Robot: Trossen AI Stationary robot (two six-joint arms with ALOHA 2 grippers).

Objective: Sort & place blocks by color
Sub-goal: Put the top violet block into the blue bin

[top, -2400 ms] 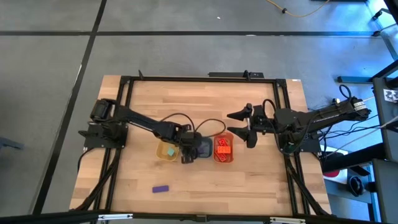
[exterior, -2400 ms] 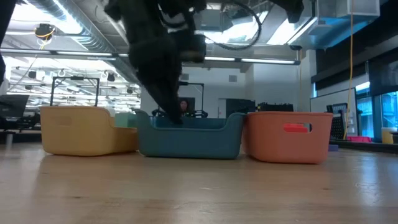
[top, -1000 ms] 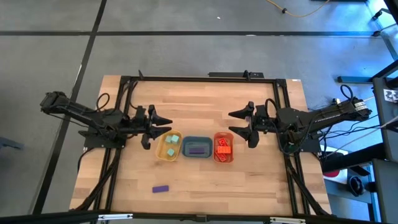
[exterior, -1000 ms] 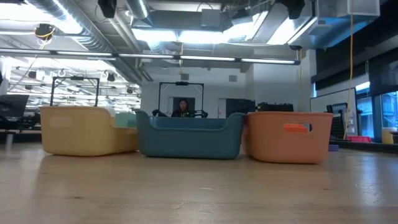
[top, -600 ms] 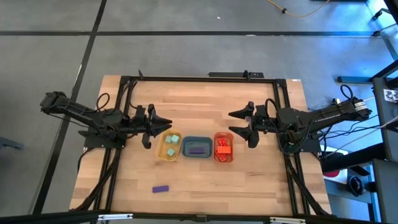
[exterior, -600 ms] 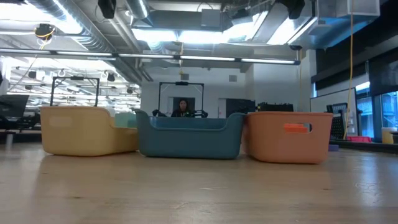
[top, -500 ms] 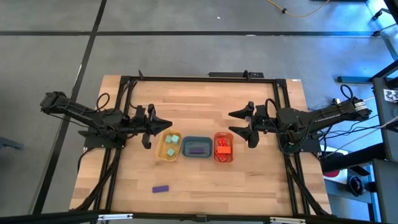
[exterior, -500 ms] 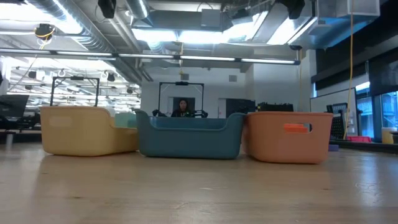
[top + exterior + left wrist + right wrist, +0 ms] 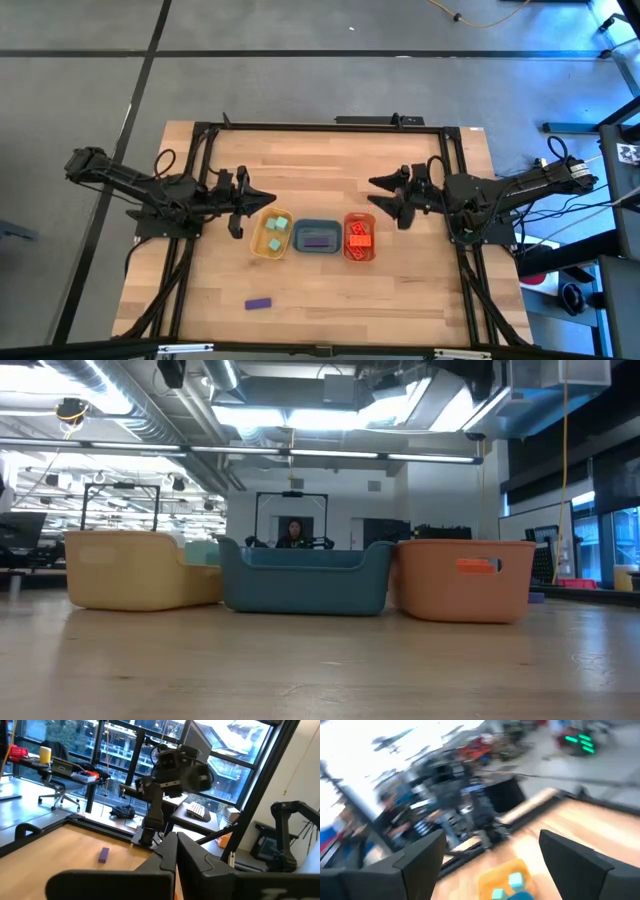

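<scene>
Off to the side of my left fingers (image 9: 176, 855), on bare wood near the table's front edge: one purple bar (image 9: 259, 303), lying flat, well apart from all three trays and from both my grippers; the left wrist view shows another one.

Between my two grippers, in a row across the middle of the table:
- Yellow tray (image 9: 258, 240), nearest my left fingers: mint-green cubes (image 9: 277, 225) inside; three show clearly from above.
- Blue tray (image 9: 299, 238), in the middle, touching or just beside its neighbours: purple bar or bars (image 9: 318, 240) inside, count not clear.
- Orange tray (image 9: 371, 249), nearest my right fingers: orange-red bricks (image 9: 358, 234) heaped inside, count not clear.

My left gripper (image 9: 262, 200): raised above the table, just beside the yellow tray on its outer side, fingers pressed together, holding nothing.

My right gripper (image 9: 384, 198): raised just beyond the orange tray, fingers (image 9: 420, 859) spread wide, nothing between them; the yellow tray with its cubes shows past them.

Table (image 9: 420, 290): light wood planks in a black frame.

Beyond the table, in the low view: a person (image 9: 293, 532) seated far back in the room, behind the blue tray.
</scene>
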